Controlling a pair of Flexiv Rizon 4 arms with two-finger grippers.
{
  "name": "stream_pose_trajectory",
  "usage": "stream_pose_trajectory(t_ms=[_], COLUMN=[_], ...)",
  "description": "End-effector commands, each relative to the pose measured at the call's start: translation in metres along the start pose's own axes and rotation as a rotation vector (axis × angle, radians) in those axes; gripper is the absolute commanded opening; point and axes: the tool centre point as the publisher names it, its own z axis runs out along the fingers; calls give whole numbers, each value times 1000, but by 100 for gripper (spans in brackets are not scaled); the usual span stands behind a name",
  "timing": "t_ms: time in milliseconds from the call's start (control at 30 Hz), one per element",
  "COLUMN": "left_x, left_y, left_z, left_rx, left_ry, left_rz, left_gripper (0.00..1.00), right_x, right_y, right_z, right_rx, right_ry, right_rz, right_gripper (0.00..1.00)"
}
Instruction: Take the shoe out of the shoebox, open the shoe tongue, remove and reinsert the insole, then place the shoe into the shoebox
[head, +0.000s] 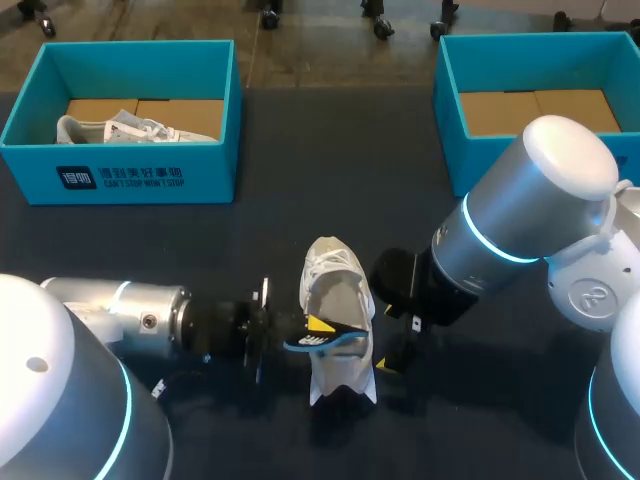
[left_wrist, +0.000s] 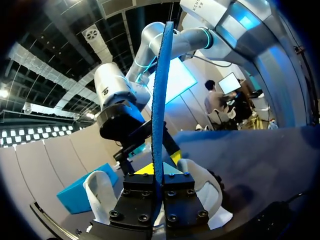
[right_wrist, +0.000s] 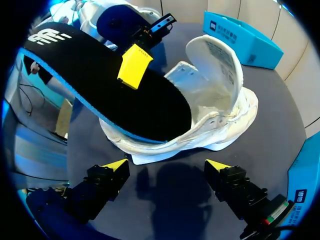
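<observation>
I've got the left jaws clamped on the insole (head: 325, 338), crosswise over the shoe (head: 335, 285), so I reckon it needs lining up lengthwise. Right jaws apart, just beside the shoe.

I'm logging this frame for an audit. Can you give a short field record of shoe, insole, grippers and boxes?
shoe: white, on table, tongue lifted open
insole: black, one end in shoe, other raised
left gripper: shut on insole
right gripper: open, empty, beside shoe
left shoebox: holds second shoe
right shoebox: no shoe visible
</observation>
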Motion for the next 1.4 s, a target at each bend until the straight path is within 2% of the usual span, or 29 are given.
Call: stream_pose_trajectory(t_ms=[33, 567, 800, 933, 1200, 1267, 1300, 1333, 1367, 1400], left_x=[1, 0, 2, 0, 3, 3, 2, 1, -1, -2], left_y=[6, 21, 28, 34, 31, 29, 29, 29, 28, 27], left_z=[5, 5, 1, -1, 2, 4, 5, 6, 7, 8], left_rx=[-1, -79, -139, -145, -122, -148, -155, -149, -146, -146], left_ry=[1, -29, -32, -46, -48, -32, -28, -28, -28, -30], left_rz=[-4, 22, 31, 17, -17, 3, 9, -3, -6, -2], left_gripper=[0, 0, 0, 0, 0, 0, 5, 20, 24, 23], right_x=[1, 1, 1, 1, 1, 1, 1, 1, 1, 1], right_y=[0, 0, 0, 0, 0, 0, 0, 0, 0, 0], right_z=[1, 1, 1, 1, 1, 1, 1, 1, 1, 1], right_rx=[2, 2, 2, 2, 2, 2, 2, 2, 2, 2], right_ry=[-4, -4, -4, -4, -4, -4, -4, -4, -4, -4], right_rz=[1, 1, 1, 1, 1, 1, 1, 1, 1, 1], right_gripper=[100, 100, 100, 100, 100, 100, 100, 100, 100, 100])
